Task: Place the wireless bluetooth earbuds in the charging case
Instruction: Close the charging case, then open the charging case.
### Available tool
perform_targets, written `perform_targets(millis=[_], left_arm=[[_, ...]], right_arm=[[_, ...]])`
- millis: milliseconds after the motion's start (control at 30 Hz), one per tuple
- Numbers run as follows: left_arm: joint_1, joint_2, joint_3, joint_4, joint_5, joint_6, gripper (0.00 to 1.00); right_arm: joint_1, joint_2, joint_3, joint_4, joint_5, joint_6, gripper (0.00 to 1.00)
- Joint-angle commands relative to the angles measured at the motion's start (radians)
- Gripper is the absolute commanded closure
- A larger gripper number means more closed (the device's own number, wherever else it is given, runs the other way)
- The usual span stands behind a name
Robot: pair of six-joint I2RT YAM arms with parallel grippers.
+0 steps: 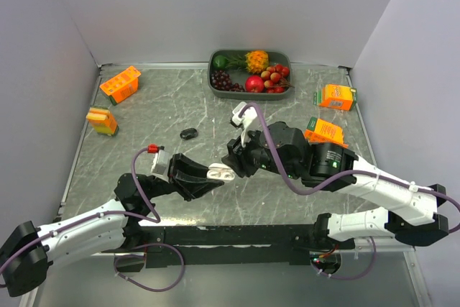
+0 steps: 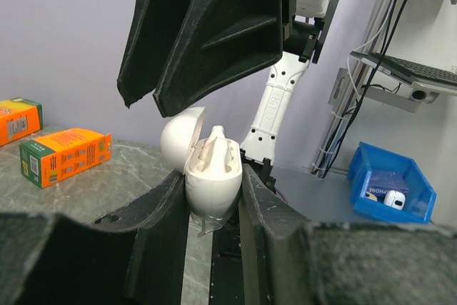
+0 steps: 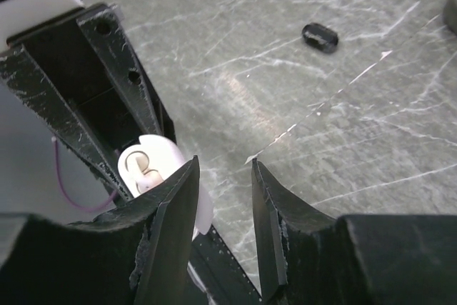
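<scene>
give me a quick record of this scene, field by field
left hand: shut on the case
case: white, lid open, a white bud showing inside
right hand: open, empty, close to the case
black item: lying on the table, apart from both hands
tray: at the far edge, holds fruit
boxes: four orange ones, two on each side
</scene>
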Motion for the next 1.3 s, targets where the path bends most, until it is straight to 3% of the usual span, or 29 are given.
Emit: perform_targets(millis=[0,967,1100,1267], left_arm=[[0.005,-0.013,0.013,0.054,-0.010,0.001,0.99],[0.004,-0.055,0.004,0.005,-0.128,0.043,0.99],[0.005,-0.046,0.012,-0.018,-0.101,0.046,0.99],[0.005,-0.049,0.009,-0.041,-0.090,0.043,0.99]], right_arm=[[-0.003,0.009,0.044,-0.017,-0.068,-0.021,0.58],[0.011,0.038,0.044,-0.065,-0.212,-0.066,0.60],[0.011,-0.024,0.027,-0.005,-0.121,-0.038,0.45],[0.010,-0.029,0.051,-0.041,-0.071,-0.066,0.38]])
